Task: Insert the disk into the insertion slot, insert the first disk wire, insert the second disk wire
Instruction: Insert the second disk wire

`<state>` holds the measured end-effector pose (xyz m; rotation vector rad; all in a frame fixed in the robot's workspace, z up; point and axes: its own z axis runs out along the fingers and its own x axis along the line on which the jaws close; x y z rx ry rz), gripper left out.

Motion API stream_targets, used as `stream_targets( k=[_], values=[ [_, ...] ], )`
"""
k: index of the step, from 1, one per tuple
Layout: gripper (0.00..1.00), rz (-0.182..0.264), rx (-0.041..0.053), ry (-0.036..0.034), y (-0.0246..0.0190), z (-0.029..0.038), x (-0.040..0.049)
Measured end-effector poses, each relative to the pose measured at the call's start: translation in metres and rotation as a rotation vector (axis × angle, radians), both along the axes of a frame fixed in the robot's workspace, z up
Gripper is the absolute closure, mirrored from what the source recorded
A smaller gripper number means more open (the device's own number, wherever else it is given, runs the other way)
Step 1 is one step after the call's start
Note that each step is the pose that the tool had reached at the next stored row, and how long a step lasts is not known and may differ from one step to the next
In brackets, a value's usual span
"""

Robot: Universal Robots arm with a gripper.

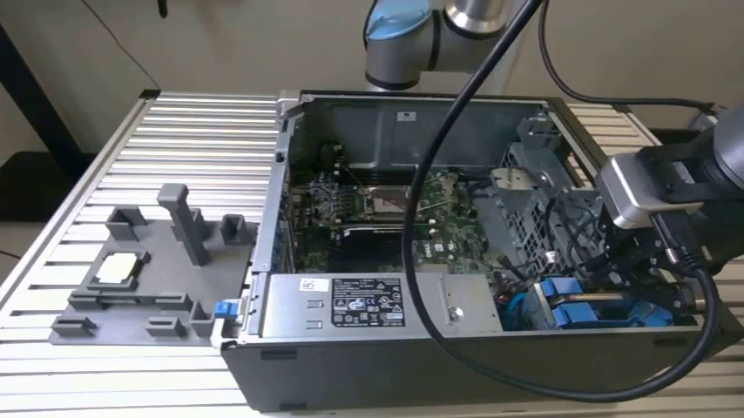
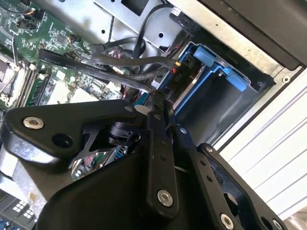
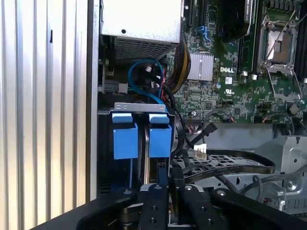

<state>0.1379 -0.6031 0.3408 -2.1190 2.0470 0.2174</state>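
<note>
My gripper (image 1: 625, 264) reaches down into the open computer case at the exterior view's right, just above the drive cage. In both wrist views its black fingers (image 2: 154, 115) stand pressed together, shut on the end of a black disk wire (image 3: 225, 168) that loops away over the cage. Two bright blue caddy tabs (image 3: 125, 136) sit side by side in the insertion slot (image 1: 587, 309) right in front of the gripper (image 3: 170, 176). The blue caddy frame (image 2: 213, 72) lies seated inside the cage. The disk itself is mostly hidden within it.
A grey labelled power-supply box (image 1: 348, 305) lies beside the cage. The green motherboard (image 1: 384, 209) fills the case floor. Loose black cables (image 2: 120, 62) and a blue cable (image 3: 139, 79) crowd the cage. A grey fixture tray (image 1: 139, 270) rests on the ribbed table (image 1: 186, 131).
</note>
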Motion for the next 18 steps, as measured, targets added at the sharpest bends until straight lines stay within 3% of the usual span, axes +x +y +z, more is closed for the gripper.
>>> stream_targets(
  k=[18],
  values=[
    [0.84,-0.007,-0.0008,0.0000,-0.0010,-0.0066,0.0019]
  ],
)
